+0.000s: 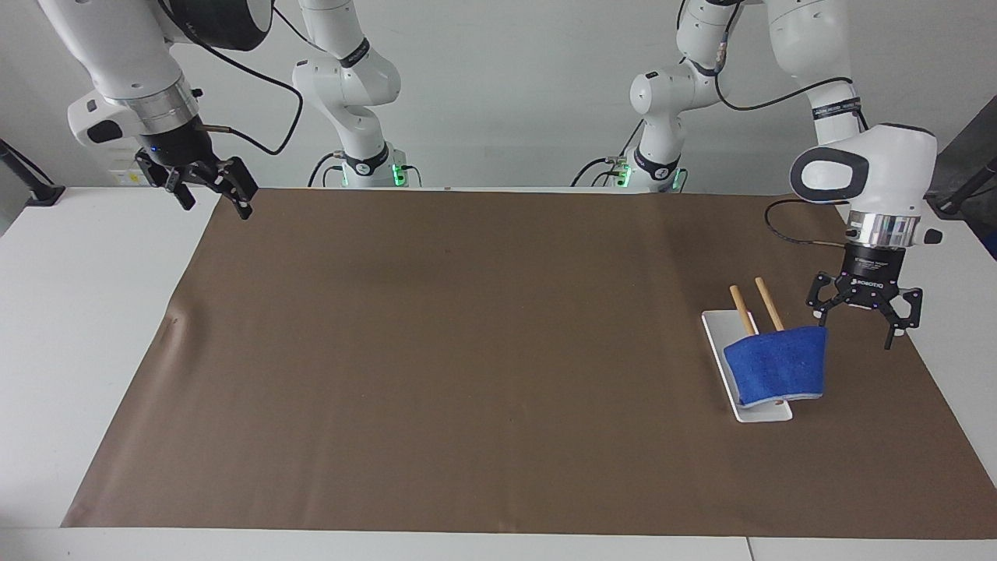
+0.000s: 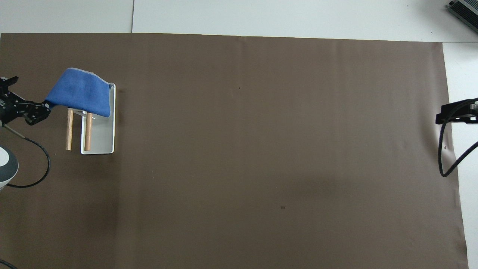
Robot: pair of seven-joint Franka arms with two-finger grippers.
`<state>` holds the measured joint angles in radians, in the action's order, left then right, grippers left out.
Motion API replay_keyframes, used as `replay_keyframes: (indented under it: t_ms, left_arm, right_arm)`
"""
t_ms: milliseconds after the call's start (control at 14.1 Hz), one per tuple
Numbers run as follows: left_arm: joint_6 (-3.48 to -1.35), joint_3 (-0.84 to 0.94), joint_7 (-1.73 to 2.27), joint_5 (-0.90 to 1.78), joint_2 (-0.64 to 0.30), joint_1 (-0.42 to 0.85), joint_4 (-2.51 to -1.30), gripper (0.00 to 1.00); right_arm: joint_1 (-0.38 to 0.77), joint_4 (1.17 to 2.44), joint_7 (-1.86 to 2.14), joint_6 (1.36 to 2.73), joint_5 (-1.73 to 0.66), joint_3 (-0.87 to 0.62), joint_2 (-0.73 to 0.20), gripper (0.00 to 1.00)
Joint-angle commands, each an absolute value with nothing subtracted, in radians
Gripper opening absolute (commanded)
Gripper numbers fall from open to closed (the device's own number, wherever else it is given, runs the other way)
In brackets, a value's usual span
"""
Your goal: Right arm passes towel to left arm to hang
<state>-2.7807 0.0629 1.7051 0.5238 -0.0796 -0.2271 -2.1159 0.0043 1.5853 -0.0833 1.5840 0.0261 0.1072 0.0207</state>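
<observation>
The blue towel (image 1: 775, 365) (image 2: 80, 93) hangs draped over two wooden rods (image 1: 767, 300) (image 2: 88, 130) that stand on a white base (image 1: 759, 411) (image 2: 102, 138) at the left arm's end of the table. My left gripper (image 1: 854, 323) (image 2: 31, 93) is open just beside the towel, holding nothing, with one fingertip close to the towel's upper corner. My right gripper (image 1: 216, 204) (image 2: 448, 112) waits open and empty, raised over the mat's corner at the right arm's end.
A brown mat (image 1: 467, 351) covers most of the white table (image 1: 78, 312). The left arm's black cable (image 2: 37, 164) loops over the mat near the rods. The right arm's cable (image 2: 444, 149) hangs over the mat's edge.
</observation>
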Motion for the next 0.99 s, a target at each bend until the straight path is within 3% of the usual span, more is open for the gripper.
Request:
replay_keyframes:
  t_ms: [0, 425, 921]
  left_arm:
    - [-2.674, 0.057, 1.697, 0.471, -0.058, -0.244, -2.082, 1.0]
    - [-2.545, 0.061, 1.694, 0.234, -0.029, -0.223, -2.023, 1.0]
    - [-2.494, 0.077, 1.482, 0.091, -0.044, -0.026, -1.936, 1.0]
  right_arm:
    - [0.0, 1.589, -0.077, 1.546, 0.018, 0.084, 0.037, 1.0]
    - [-0.002, 1.595, -0.089, 1.555, -0.003, 0.086, 0.038, 1.0]
    - [-0.012, 1.603, -0.069, 1.557, -0.011, 0.084, 0.041, 1.0]
